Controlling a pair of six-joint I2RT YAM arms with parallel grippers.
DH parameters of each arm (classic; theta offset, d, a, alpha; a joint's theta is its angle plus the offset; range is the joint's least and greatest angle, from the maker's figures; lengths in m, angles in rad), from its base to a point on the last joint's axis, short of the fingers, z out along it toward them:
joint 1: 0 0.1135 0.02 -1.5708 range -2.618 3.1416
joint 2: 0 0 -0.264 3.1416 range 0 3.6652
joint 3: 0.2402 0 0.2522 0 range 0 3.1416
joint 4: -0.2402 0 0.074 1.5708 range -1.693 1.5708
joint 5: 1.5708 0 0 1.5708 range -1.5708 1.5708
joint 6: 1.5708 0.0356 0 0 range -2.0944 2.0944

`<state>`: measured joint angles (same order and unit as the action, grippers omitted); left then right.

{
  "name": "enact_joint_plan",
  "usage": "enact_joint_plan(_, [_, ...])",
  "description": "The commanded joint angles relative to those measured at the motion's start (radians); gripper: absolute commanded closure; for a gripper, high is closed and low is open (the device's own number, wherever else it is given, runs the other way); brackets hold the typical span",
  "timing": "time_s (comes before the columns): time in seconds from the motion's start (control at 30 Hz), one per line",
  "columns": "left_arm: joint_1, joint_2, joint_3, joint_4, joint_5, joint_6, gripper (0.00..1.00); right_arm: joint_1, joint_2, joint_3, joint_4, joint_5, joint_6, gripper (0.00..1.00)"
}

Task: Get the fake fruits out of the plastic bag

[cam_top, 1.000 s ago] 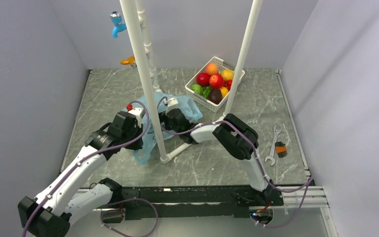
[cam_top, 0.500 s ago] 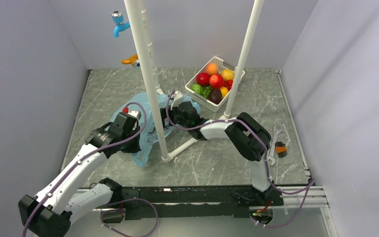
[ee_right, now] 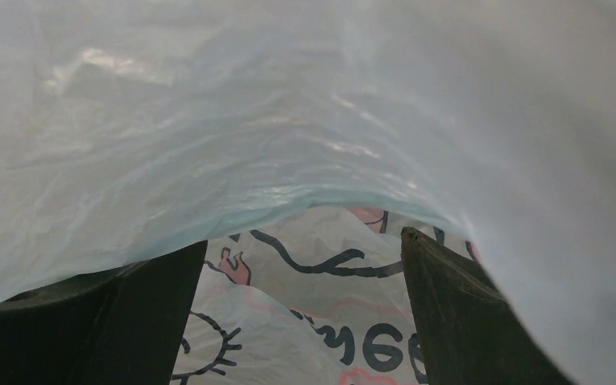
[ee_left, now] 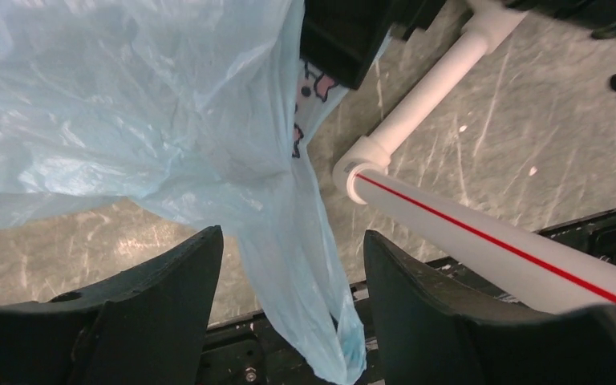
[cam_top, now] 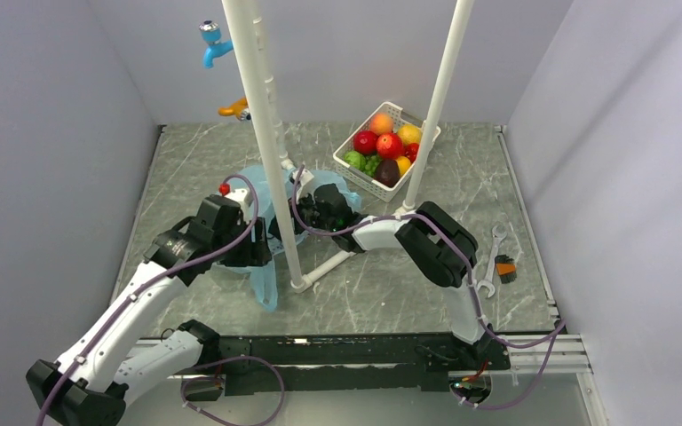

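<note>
The light-blue plastic bag (cam_top: 256, 188) lies crumpled mid-table, partly behind a white pole. My left gripper (cam_top: 260, 254) is open at its near side. In the left wrist view a loose strip of the plastic bag (ee_left: 305, 265) hangs between the spread fingers (ee_left: 168, 305) of the left gripper (ee_left: 293, 317), touching neither. My right gripper (ee_right: 301, 321) is open inside the bag, with the printed cartoon panel (ee_right: 321, 321) between its fingers. From above, the right gripper (cam_top: 306, 217) sits at the bag's right side. No fruit shows inside the bag. Red and orange fake fruits (cam_top: 389, 145) lie in the basket.
The white slotted basket (cam_top: 424, 153) at the back right also holds green and dark purple fruit. Two white poles (cam_top: 262, 133) rise from a pipe frame whose foot joint (ee_left: 357, 168) sits beside the bag. A wrench (cam_top: 490, 262) and a small orange-black part (cam_top: 504, 269) lie at the right.
My left gripper has opened and let go of the bag; the freed strip now hangs down toward the near edge. The right gripper has pushed further left into the bag.
</note>
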<state>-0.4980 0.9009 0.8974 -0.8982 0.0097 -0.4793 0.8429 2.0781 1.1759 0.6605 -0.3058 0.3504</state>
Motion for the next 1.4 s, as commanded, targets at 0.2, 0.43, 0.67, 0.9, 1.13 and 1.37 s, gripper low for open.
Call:
enact_joint_plan(0.2, [0.018, -0.026, 0.002, 0.037, 0.07, -0.028, 0.11, -0.001, 0.008, 0.048, 0.034, -0.027, 0.02, 0.07])
enact_joint_plan(0.43, [0.019, 0.137, 0.009, -0.024, -0.022, -0.015, 0.11, -0.001, 0.017, 0.064, 0.021, 0.056, 0.085, 0.07])
enact_joint_plan(0.67, [0.018, 0.238, 0.078, -0.062, -0.184, 0.026, 0.9, 0.012, -0.056, 0.1, -0.279, 0.626, 0.182, 0.12])
enact_joint_plan(0.9, [0.019, 0.045, 0.177, -0.106, -0.169, 0.107, 1.0, 0.01, -0.249, -0.019, -0.326, 0.94, 0.103, 0.12])
enact_joint_plan(1.13, [0.019, -0.035, 0.258, -0.157, 0.011, 0.113, 1.0, 0.018, -0.518, -0.121, -0.45, 1.069, 0.097, 0.12])
enact_joint_plan(1.37, [0.018, -0.106, 0.255, -0.077, 0.151, 0.079, 1.0, 0.03, -0.844, -0.296, -0.492, 1.023, 0.016, 0.11])
